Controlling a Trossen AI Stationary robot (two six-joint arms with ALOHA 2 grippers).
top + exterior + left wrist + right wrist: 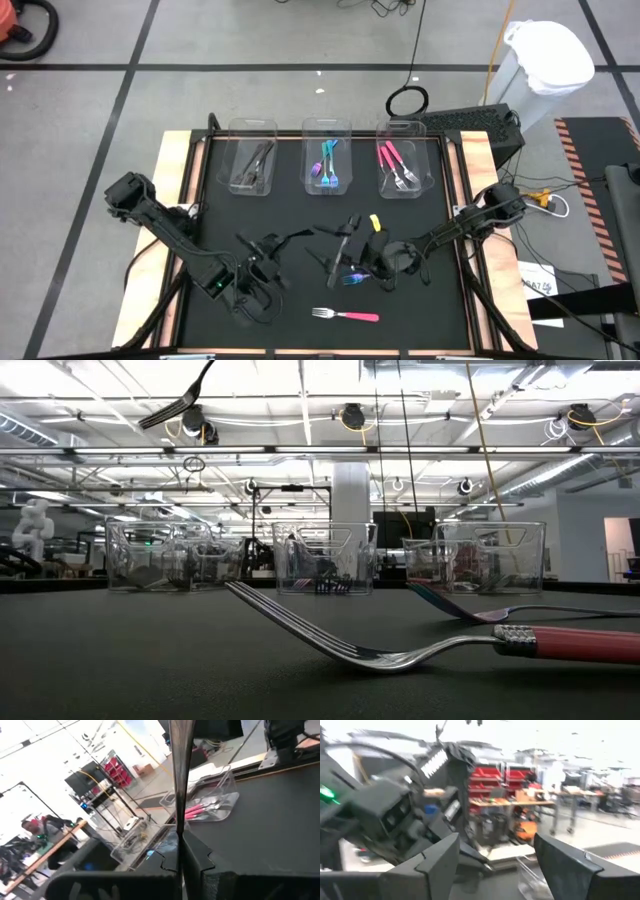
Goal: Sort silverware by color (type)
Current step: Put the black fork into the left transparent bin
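Note:
My left gripper (262,246) hovers over the near left of the black mat, shut on a dark grey fork (180,790); that fork (180,405) shows high in the air in the low view. My right gripper (368,262) stands open at mid table and holds nothing; its two fingers (440,865) face the left arm. Below it a blue-handled fork (352,280) lies flat on the mat. A pink-handled fork (346,315) lies near the front edge, tines toward the left. My left gripper pinches the dark fork's handle (181,851) between its two fingers, which point about level. The fork sits across the fingers, its handle end rising. It is lifted clear of the mat, its tines (152,422) tilted down in the low view.
Three clear bins stand in a row at the far edge: the left bin (251,165) holds dark forks, the middle bin (328,165) blue ones, the right bin (400,168) pink ones. A yellow tag (375,222) shows near my right gripper.

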